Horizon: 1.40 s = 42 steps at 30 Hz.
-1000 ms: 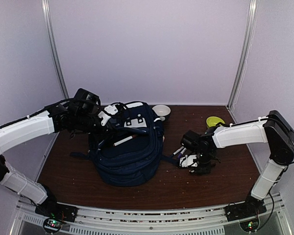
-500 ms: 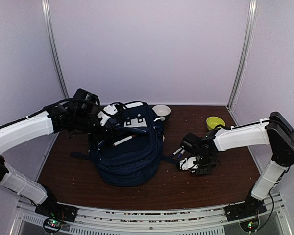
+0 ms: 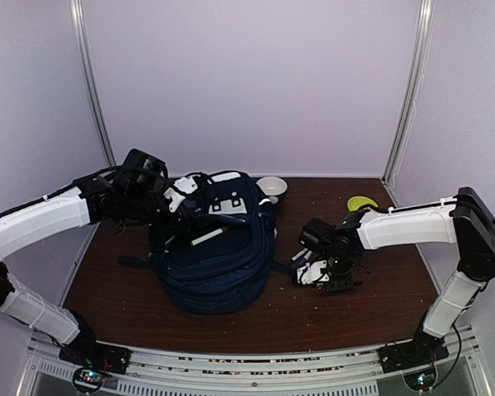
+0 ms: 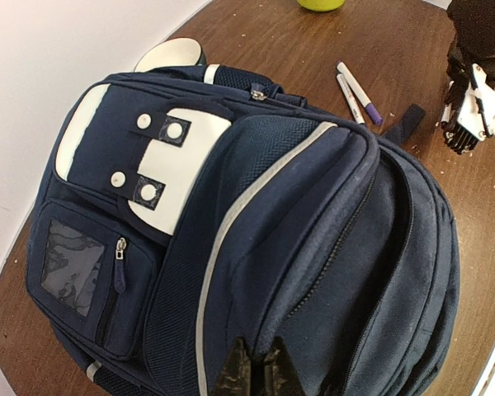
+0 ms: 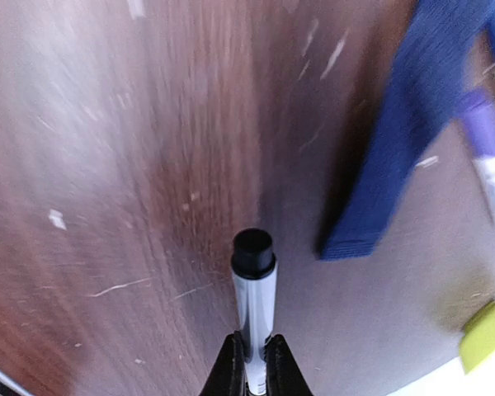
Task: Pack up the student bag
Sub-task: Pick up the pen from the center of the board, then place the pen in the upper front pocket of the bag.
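The student bag [image 3: 219, 264] lies on the table, navy with white trim, its top opening gaping. My left gripper [image 4: 256, 367] is shut on the fabric edge of the bag [image 4: 297, 190] beside the zip. In the top view this gripper [image 3: 180, 208] sits at the bag's upper left. My right gripper [image 5: 254, 353] is shut on a white marker with a black cap [image 5: 254, 280], just above the table. The top view shows the right gripper [image 3: 318, 274] right of the bag.
Two more markers [image 4: 356, 92] lie beside a dark blue strap end [image 4: 404, 122] right of the bag. One purple-capped marker [image 5: 487, 157] and the strap [image 5: 404, 132] show in the right wrist view. A green bowl [image 3: 361, 203] and a white bowl [image 3: 271, 188] stand at the back.
My right gripper has closed onto the black-capped marker and shifted slightly left toward the bag. The left arm and the bag have not moved.
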Motion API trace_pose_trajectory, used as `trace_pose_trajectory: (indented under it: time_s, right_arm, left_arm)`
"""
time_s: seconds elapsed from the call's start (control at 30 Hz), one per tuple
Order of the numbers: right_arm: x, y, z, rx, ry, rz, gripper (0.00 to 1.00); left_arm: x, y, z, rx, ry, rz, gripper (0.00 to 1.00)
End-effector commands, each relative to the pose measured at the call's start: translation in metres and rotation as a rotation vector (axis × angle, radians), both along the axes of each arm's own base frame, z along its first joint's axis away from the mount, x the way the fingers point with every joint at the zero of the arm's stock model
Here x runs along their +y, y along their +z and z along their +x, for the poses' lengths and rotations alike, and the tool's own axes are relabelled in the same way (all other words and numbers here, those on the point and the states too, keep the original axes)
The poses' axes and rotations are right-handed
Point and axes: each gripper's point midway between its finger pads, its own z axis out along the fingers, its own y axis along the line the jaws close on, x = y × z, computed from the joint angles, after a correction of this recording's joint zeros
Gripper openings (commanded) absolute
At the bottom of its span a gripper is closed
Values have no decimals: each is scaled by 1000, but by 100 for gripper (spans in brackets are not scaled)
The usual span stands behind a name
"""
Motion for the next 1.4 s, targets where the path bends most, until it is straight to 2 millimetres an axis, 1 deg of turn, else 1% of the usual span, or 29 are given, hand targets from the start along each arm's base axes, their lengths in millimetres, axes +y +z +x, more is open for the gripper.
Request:
trace_pose_trajectory:
  time_s: [0.0, 0.17, 0.3, 0.4, 0.47, 0.5, 0.53, 0.63, 0.7, 0.8, 0.97, 1.07, 1.2, 1.37]
  right_arm:
    - [48, 66, -1, -43, 27, 172, 2]
    - [111, 133, 0, -137, 126, 326, 2]
    - [176, 191, -1, -215, 231, 477, 2]
    - [223, 222, -6, -253, 317, 565, 2]
    - [252, 234, -15, -264, 373, 623, 2]
    - [264, 235, -18, -271, 395, 643, 2]
    - [274, 236, -21, -280, 419, 660, 2]
    - [297, 224, -30, -299, 485, 648, 2]
    - [306, 213, -34, -309, 520, 630, 1]
    - [315, 199, -31, -348, 561, 592, 1]
    - [327, 186, -9, -458, 561, 544, 1]
    - [333, 174, 0, -500, 570, 515, 1]
    - [338, 154, 15, -537, 571, 462, 1]
    - [335, 124, 37, -593, 573, 389, 1]
  left_arm:
    - [-3, 26, 5, -64, -6, -65, 0]
    - [-3, 25, 5, -61, -7, -64, 0]
    - [-6, 24, 4, -47, -16, -71, 0]
    - [-7, 22, 3, -33, -21, -72, 0]
    - [-7, 24, 3, -34, -19, -76, 0]
    - [-7, 26, 3, -38, -18, -79, 0]
    - [-7, 27, 2, -41, -18, -82, 0]
    - [-5, 31, 1, -50, -13, -88, 0]
    - [-4, 33, 1, -54, -9, -91, 0]
    - [-4, 36, 1, -59, -10, -95, 0]
    - [-3, 40, -1, -66, -13, -105, 0]
    - [-3, 42, -1, -71, -13, -107, 0]
    - [0, 44, -2, -76, -9, -100, 0]
    - [0, 45, -2, -76, -5, -102, 0]
